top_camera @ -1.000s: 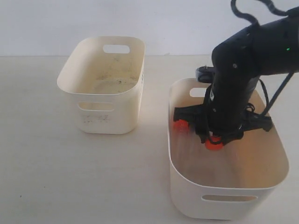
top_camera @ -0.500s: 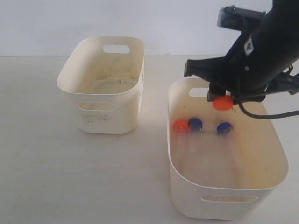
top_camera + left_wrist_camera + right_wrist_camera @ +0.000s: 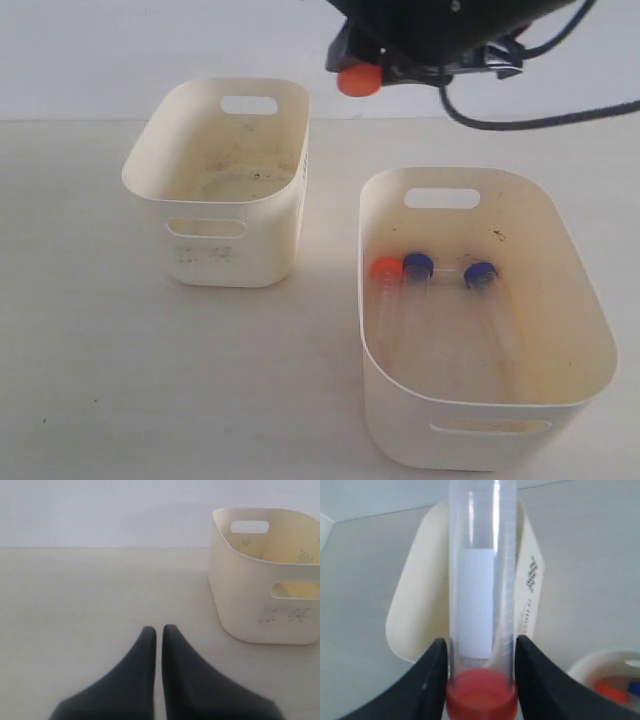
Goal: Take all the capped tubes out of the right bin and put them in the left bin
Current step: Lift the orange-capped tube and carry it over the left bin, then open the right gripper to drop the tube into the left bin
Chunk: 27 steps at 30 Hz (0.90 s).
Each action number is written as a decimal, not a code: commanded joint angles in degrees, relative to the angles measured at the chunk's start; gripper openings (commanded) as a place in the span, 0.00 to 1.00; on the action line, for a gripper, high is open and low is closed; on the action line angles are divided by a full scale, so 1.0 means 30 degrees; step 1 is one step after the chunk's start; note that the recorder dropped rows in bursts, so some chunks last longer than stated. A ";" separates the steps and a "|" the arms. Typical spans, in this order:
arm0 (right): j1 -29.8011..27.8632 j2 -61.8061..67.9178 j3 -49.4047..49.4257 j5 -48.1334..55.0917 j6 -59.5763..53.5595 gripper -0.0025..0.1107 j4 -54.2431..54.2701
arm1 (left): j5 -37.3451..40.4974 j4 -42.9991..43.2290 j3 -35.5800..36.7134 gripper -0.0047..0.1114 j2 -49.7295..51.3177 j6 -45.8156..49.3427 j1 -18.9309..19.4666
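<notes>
My right gripper (image 3: 480, 647) is shut on a clear tube (image 3: 479, 595) with a white label, just above its orange-red cap (image 3: 358, 80). It hangs high, to the right of the smaller left bin (image 3: 230, 240), whose visible floor holds no tubes. In the wider right bin (image 3: 400, 420) lie three tubes: one with an orange-red cap (image 3: 385, 268) and two with blue caps (image 3: 418, 264) (image 3: 481, 273). My left gripper (image 3: 159, 630) is shut on nothing, low over the table, with the left bin (image 3: 250, 605) ahead of it and to one side.
Both bins stand on a pale tabletop (image 3: 90, 350) before a white wall. A black cable (image 3: 560, 118) trails from the right arm above the right bin's far side. A gap of bare table (image 3: 330, 260) separates the bins.
The right arm rose out of the right bin with the labelled orange-capped tube and swung up and left towards the left bin. Three tubes stayed in the right bin.
</notes>
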 commanded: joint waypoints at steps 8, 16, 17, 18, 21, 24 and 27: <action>0.2062 0.6279 -0.6665 -0.0663 -0.0817 0.02 0.0281 | 0.0073 -0.0169 0.0051 0.08 -0.0075 -0.0041 -0.0044; 0.2062 0.9508 -0.9270 -0.0354 -0.1119 0.18 0.0229 | 0.0073 -0.0169 0.0051 0.08 -0.0075 -0.0041 -0.0044; 0.2062 0.9604 -0.9270 -0.0320 -0.1119 0.25 0.0229 | 0.0073 -0.0169 0.0051 0.08 -0.0075 -0.0041 -0.0044; 0.2062 0.9740 -0.9270 -0.0318 -0.1119 0.34 0.0229 | 0.0073 -0.0169 0.0051 0.08 -0.0075 -0.0041 -0.0044; 0.2062 0.9922 -0.9270 -0.0006 -0.1119 0.54 0.0229 | 0.0073 -0.0169 0.0051 0.08 -0.0075 -0.0041 -0.0044; 0.2062 0.9922 -0.9270 0.0303 -0.1205 0.53 0.0011 | 0.0073 -0.0169 0.0051 0.08 -0.0075 -0.0041 -0.0044; 0.2062 0.9880 -0.9270 0.0692 -0.1206 0.52 0.0011 | 0.0073 -0.0169 0.0051 0.08 -0.0075 -0.0041 -0.0044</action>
